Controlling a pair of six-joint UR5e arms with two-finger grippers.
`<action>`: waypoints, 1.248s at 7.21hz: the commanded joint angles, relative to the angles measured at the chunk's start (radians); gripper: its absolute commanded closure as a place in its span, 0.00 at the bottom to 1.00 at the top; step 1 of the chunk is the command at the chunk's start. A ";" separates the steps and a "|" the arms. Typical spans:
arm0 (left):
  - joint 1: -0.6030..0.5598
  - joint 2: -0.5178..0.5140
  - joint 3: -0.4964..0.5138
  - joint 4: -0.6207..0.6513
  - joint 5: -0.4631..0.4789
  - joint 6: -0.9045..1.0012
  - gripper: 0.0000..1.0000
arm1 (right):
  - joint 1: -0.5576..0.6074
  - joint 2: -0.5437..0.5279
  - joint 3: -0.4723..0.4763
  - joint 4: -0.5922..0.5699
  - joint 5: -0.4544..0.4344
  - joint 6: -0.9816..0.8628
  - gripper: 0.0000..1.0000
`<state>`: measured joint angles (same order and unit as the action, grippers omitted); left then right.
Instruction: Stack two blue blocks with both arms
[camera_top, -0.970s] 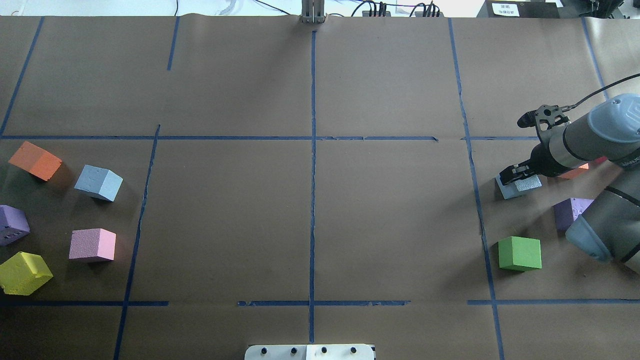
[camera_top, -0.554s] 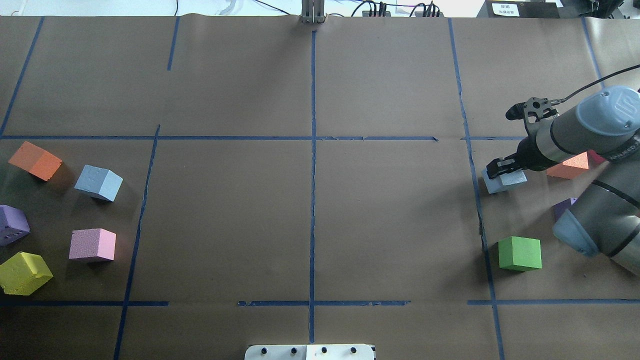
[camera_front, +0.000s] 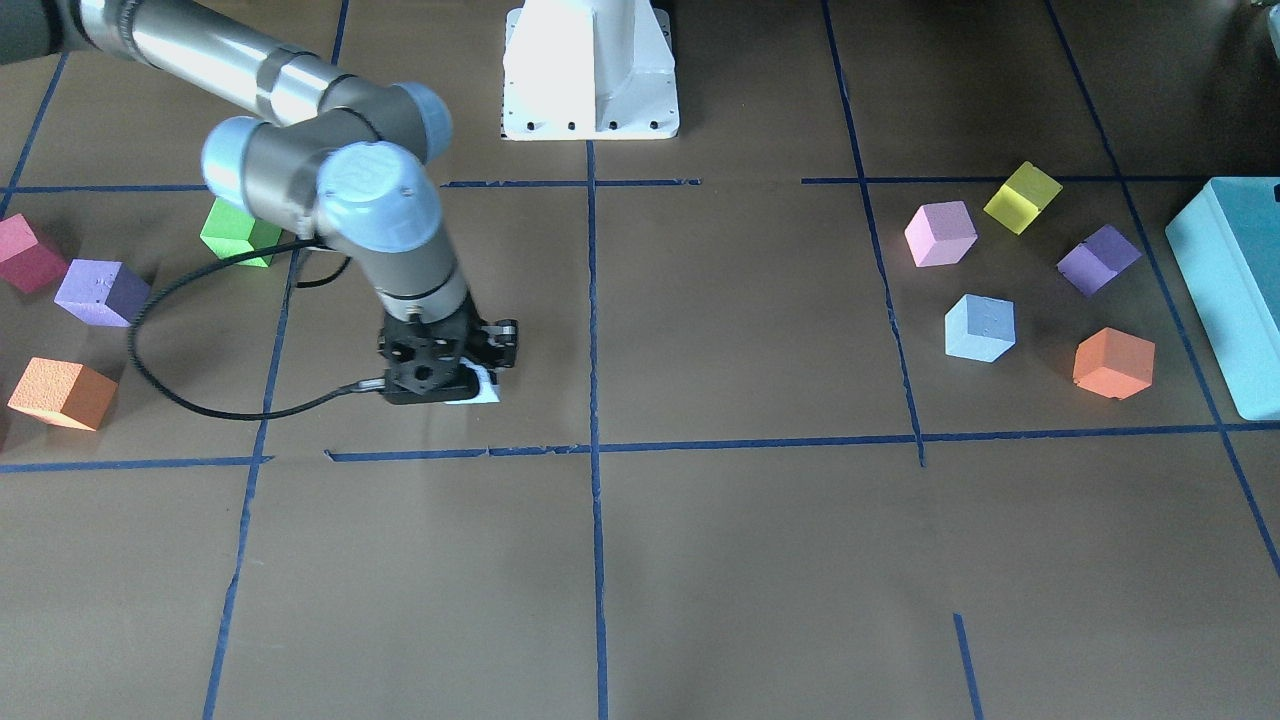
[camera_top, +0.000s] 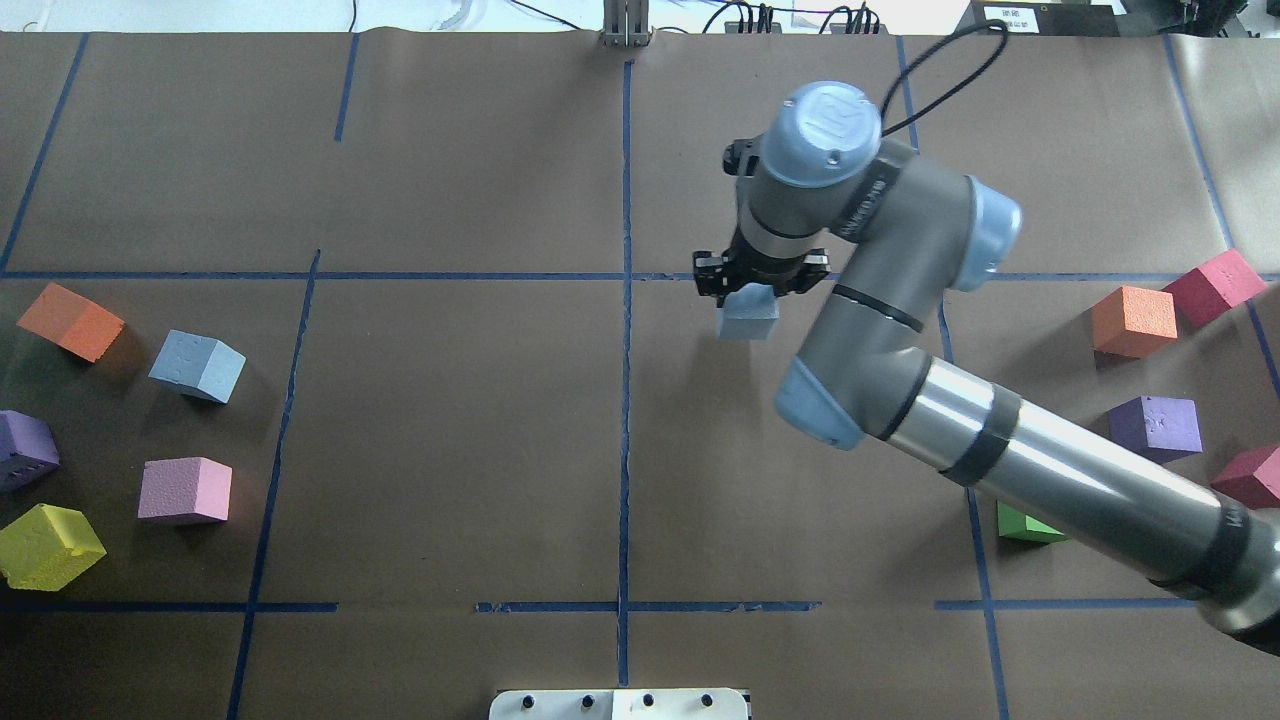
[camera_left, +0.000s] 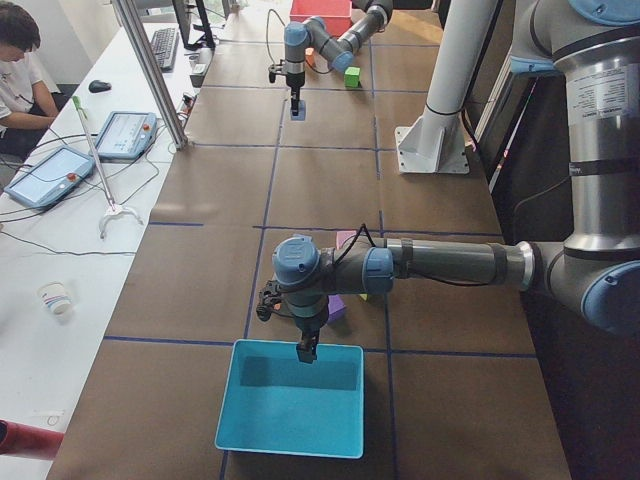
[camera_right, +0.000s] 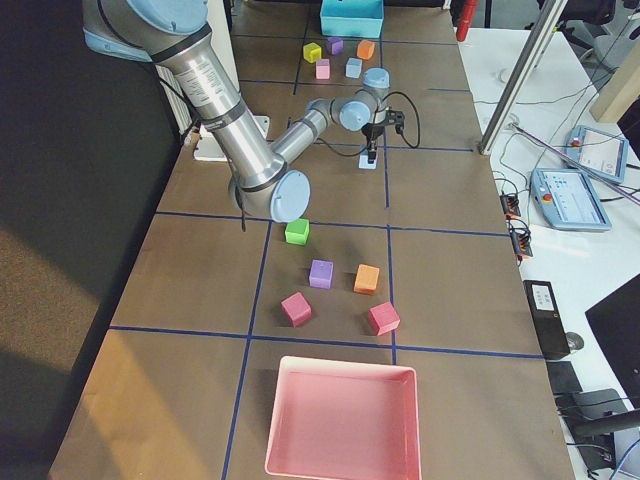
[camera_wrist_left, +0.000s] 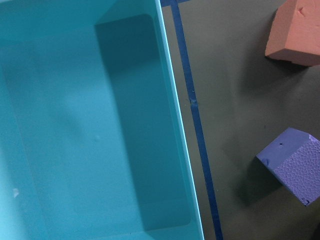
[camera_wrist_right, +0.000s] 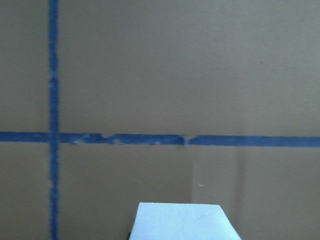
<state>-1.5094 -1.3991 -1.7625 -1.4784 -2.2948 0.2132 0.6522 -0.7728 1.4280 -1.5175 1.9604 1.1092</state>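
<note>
My right gripper (camera_top: 758, 287) is shut on a light sky-blue block (camera_top: 748, 318) and holds it low over the table, just right of the centre tape line. The gripper (camera_front: 440, 378) hides most of that block in the front view; its top edge shows in the right wrist view (camera_wrist_right: 182, 222). It is clear of the table. The second blue block (camera_top: 197, 365) sits on the table at the left, but at the right in the front view (camera_front: 980, 327). My left gripper (camera_left: 306, 350) hangs over the teal box (camera_left: 290, 410); I cannot tell whether it is open or shut.
Orange (camera_top: 70, 320), purple (camera_top: 25, 448), pink (camera_top: 185, 490) and yellow (camera_top: 48, 545) cubes lie around the left blue block. Orange (camera_top: 1133, 320), red (camera_top: 1213, 285), purple (camera_top: 1155, 427) and green (camera_top: 1025, 525) cubes lie at the right. A pink tray (camera_right: 345, 365) stands at the right end.
My right arm has swung from the table's right side leftward to near the centre line, carrying the blue block in its gripper.
</note>
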 joint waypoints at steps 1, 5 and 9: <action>0.000 0.000 0.001 0.001 0.002 0.000 0.00 | -0.086 0.145 -0.122 0.002 -0.079 0.139 1.00; 0.000 0.002 0.002 0.001 0.002 0.000 0.00 | -0.134 0.136 -0.159 0.087 -0.142 0.139 0.00; 0.000 0.008 -0.006 0.001 0.003 0.000 0.00 | 0.022 0.127 -0.027 -0.032 0.019 0.037 0.00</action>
<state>-1.5094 -1.3969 -1.7664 -1.4776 -2.2934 0.2132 0.5896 -0.6363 1.3366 -1.4711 1.8940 1.2045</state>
